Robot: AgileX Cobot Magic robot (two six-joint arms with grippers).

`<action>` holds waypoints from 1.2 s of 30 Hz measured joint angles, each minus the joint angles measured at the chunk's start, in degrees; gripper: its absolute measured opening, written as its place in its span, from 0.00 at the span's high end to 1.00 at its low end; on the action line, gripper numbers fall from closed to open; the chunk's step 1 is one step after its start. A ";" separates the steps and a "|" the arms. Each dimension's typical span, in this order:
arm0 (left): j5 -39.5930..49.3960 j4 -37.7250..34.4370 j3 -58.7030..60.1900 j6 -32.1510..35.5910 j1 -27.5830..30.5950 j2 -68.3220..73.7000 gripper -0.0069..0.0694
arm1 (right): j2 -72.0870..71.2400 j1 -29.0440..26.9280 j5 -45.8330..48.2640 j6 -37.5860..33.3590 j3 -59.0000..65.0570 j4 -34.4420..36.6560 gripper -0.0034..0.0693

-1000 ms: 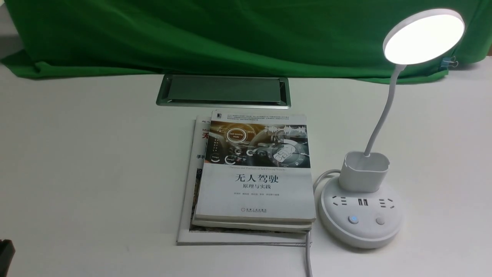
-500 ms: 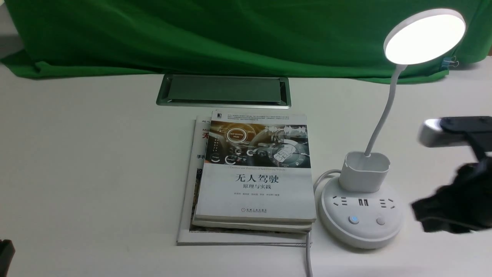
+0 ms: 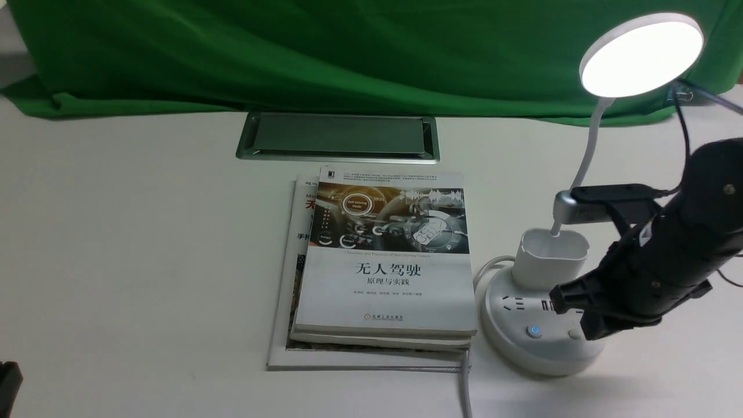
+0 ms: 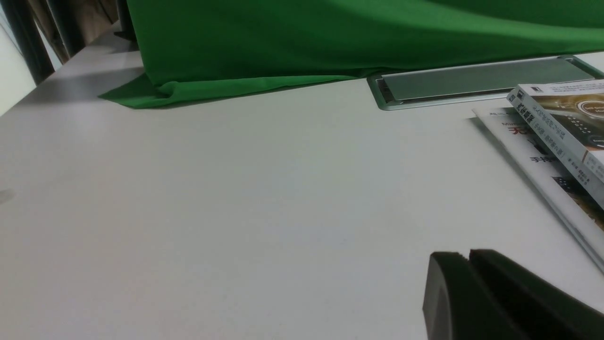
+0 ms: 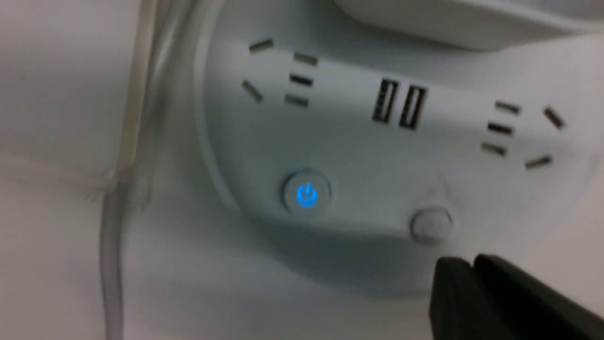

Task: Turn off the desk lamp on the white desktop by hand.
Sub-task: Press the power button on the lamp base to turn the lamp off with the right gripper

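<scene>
Holds the black right gripper (image 5: 472, 265) over the near right part of the desk lamp's round white socket base (image 3: 545, 337), with both fingertips drawn together and nothing between them. Partly hides the plain round button (image 3: 574, 334) behind that gripper in the front view; cannot tell from these pictures whether touching the base. Shows the blue-lit power button (image 3: 534, 331) uncovered, to the left of the plain one.

Stands the white desk lamp (image 3: 563, 261) on the right side of the matte white desktop (image 3: 145, 232), with its flat disc head (image 3: 641, 55) glowing brightly above a thin bendy neck and an oval cup. Passes the silver-grey block (image 3: 572, 207) atop the right arm in front of the neck.

Lies just left of the base, with a grey-white paperback (image 3: 389, 290) uppermost in a stack of books. Runs beyond them to a silver-framed grey hatch (image 3: 339, 134) beside the hanging green cloth (image 3: 348, 58).

Holds the black left gripper (image 4: 469, 257) closed and empty, well apart from the lamp.
</scene>
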 joint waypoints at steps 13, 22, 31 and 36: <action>0.00 0.00 0.00 -0.04 0.00 0.00 0.88 | 1.92 0.00 -0.53 -1.12 -2.89 0.81 0.84; 0.00 0.00 0.00 -0.04 0.00 0.00 0.88 | 6.38 0.00 0.29 -1.25 -3.57 0.77 0.84; 0.00 0.00 0.00 -0.04 0.00 0.00 0.88 | 2.92 0.00 0.34 -2.28 -3.47 0.72 0.88; 0.00 0.00 0.00 0.04 0.00 0.00 0.88 | -2.19 0.00 0.71 -2.28 -3.47 0.72 0.90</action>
